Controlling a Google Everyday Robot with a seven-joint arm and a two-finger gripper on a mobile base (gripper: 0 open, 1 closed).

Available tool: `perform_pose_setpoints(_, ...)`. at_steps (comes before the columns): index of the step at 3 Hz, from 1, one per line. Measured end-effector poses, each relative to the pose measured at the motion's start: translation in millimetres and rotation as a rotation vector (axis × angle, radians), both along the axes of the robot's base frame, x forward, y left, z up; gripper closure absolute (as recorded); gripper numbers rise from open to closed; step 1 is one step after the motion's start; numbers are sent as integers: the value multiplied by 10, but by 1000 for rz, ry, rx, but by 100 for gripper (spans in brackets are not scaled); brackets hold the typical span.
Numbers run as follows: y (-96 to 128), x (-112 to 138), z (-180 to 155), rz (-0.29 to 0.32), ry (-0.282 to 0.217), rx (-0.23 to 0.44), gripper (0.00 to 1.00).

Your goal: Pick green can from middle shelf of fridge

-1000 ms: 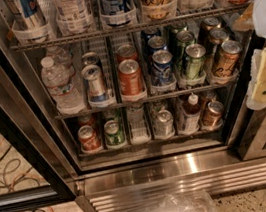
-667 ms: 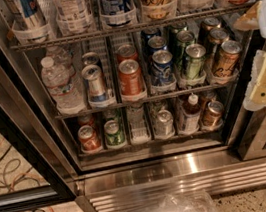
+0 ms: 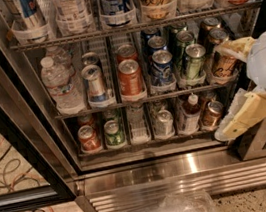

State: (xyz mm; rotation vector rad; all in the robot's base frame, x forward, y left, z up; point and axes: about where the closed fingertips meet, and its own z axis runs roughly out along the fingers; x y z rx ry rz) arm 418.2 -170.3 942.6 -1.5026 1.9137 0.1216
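In the camera view, far over at the right edge, the hand (image 3: pixel 223 92) has dropped lower and slid in toward the fridge (image 3: pixel 183 166) compared with a second ago. Its fingers are spread wide with nothing between them, so imo it's lining up, not grabbing yet. The green can (image 3: pixel 192 61) sits at the front of its lane on the middle shelf (image 3: pixel 122 103), just past the tip of the hand's upper finger (image 3: pixel 237 47), and it doesn't look like they're touching. Nothing on the racks has budged.

Hard bits: that finger covers part of a bronze-brown can (image 3: pixel 223 70), the wrist runs off the frame, and a second green can (image 3: pixel 177 39) further back is mostly hidden.
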Motion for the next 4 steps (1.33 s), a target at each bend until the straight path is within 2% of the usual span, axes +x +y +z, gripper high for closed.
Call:
perform_pose_setpoints(1,116,144,110,-4,-75,50,0)
perform_pose_setpoints(2,115,144,112,-6,-74,51,0)
perform_pose_setpoints(3,128,150,123,-17,-73,78,0)
perform_pose_setpoints(4,256,148,-4,-65,-75,183,0)
